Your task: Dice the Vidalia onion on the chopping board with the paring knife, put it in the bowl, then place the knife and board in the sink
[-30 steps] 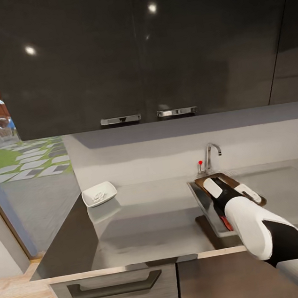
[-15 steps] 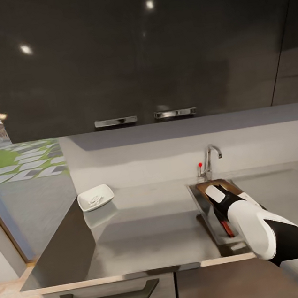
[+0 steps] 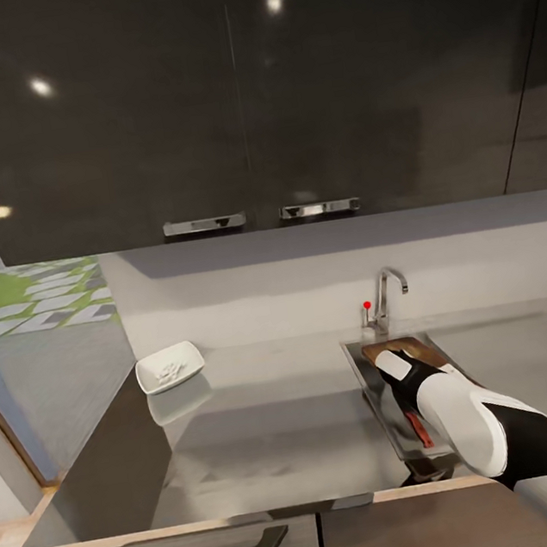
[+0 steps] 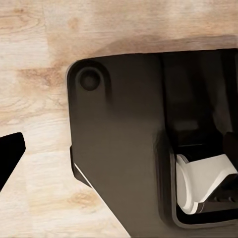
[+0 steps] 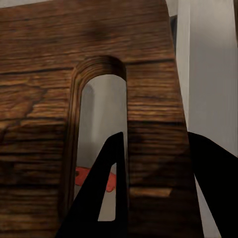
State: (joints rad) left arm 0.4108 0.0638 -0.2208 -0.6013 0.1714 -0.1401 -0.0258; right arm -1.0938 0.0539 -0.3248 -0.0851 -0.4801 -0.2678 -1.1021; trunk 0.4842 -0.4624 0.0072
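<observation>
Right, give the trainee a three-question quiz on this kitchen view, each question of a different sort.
1. True or false: the chopping board is over the sink, in the right gripper.
2. Multiple choice: where is the paring knife? A) in the bowl B) in the sink C) on the floor
3. Fill in: the white bowl with the diced onion stands on the ____, to the left of the tap.

Key: 1 true; 2 B; 3 countertop
</observation>
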